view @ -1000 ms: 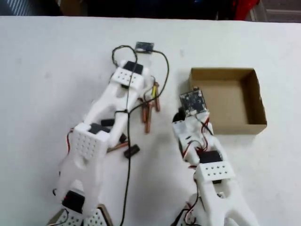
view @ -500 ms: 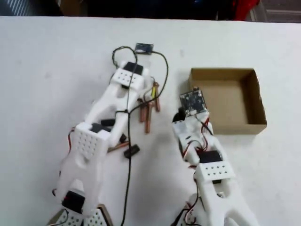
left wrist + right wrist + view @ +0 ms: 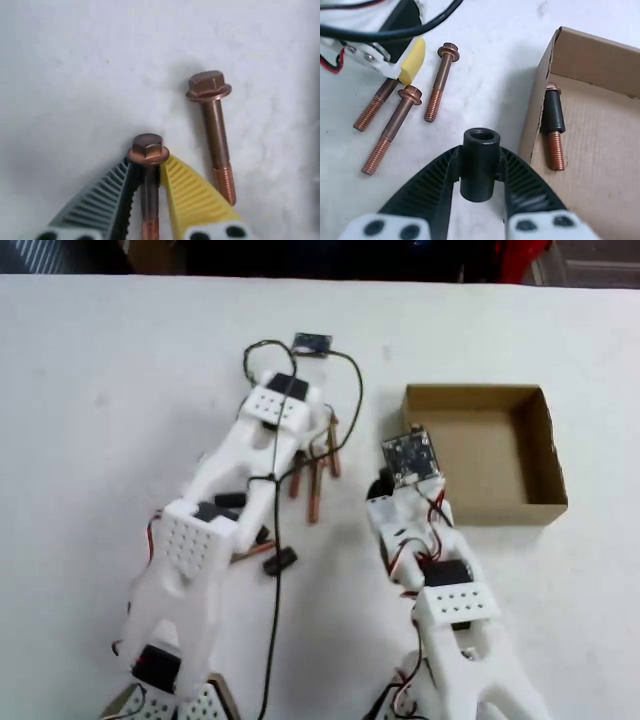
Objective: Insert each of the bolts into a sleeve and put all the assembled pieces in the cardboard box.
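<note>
My left gripper [image 3: 148, 167], with one grey and one yellow finger, is shut on the shank of a copper bolt [image 3: 147, 150] lying on the white table. A second bolt [image 3: 212, 125] lies free close beside it. My right gripper [image 3: 480, 165] is shut on a black sleeve [image 3: 480, 170], held upright just outside the cardboard box [image 3: 600, 150]. Inside the box lies one bolt fitted in a sleeve [image 3: 552, 117]. From above, the left gripper [image 3: 303, 455] is over the bolts [image 3: 315, 490], left of the box [image 3: 535, 455].
Two loose bolts [image 3: 442, 80] [image 3: 394, 127] lie between the grippers. A spare black sleeve [image 3: 280, 560] and another bolt [image 3: 250, 553] lie beside the left arm. A black cable [image 3: 275, 570] trails across the table between the arms.
The left arm's wrist has shifted slightly towards the box, and the bolt in its gripper has turned a little. The right arm has kept still.
</note>
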